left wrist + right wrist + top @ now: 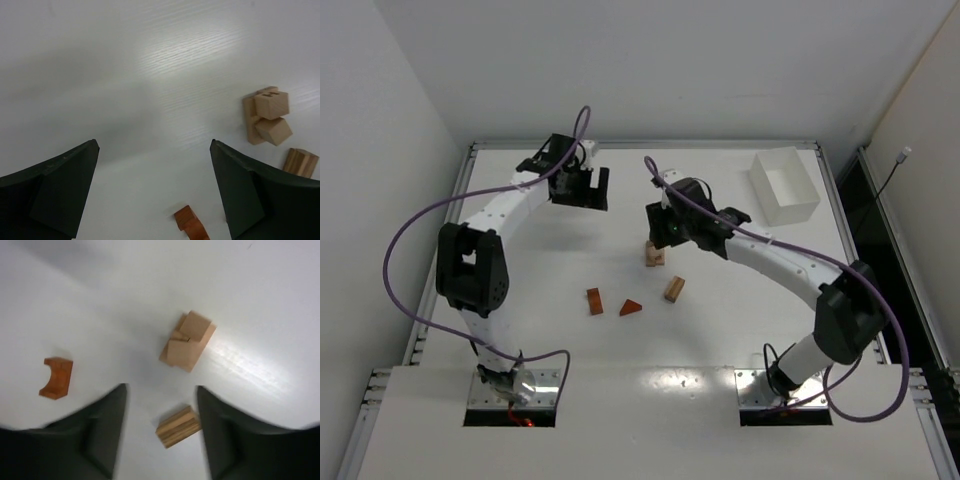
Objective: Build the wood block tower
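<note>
Tan wood marks the target. From the top camera the tan tower (654, 253) is a short stack near mid-table, just on the near side of my right gripper (660, 228), while my left gripper (584, 188) sits well apart, off to its far left. Nearer the bases lie three loose pieces: a striped tan brick (674, 289) near the tower, then a reddish-brown wedge (631, 308) and a reddish-brown arch block (594, 301) further left. The white box (784, 186) is off at the far right. My right arm is plainly the closer one to both tower and brick. From the left wrist my jaws are spread wide with only bare table (150, 75) between them. The tower shows beyond the right finger as two cubes set against an upright slab, a detail the top camera blurs. A reddish-brown piece (191, 226) is cut by the bottom edge, and I cannot tell which one it is. From the right wrist my jaws are open and empty too. The tower lies ahead, past the fingertips and slightly right of centre. The brick lies in the gap between my fingers, nearer the right one, its long axis running roughly from finger to finger with a slight tilt. Only here does the arch's cut-out show. No view settles how high I hang over the brick; I judge that a straight descent and a close would take it end to end.
</note>
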`<action>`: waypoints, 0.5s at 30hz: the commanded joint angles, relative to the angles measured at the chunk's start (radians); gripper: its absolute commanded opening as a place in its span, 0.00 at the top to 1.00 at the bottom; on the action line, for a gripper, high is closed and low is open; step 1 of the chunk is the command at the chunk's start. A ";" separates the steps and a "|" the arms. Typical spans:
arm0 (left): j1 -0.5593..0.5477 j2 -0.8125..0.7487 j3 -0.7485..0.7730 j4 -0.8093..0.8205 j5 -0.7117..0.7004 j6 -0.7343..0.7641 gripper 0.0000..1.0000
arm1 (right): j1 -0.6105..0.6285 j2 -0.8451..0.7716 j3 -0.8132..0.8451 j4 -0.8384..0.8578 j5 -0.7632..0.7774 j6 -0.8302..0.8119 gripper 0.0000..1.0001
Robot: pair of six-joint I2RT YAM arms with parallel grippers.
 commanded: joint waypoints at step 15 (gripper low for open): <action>-0.156 0.394 0.404 -0.051 0.293 0.088 1.00 | -0.360 -0.110 -0.080 0.052 0.189 -0.177 0.95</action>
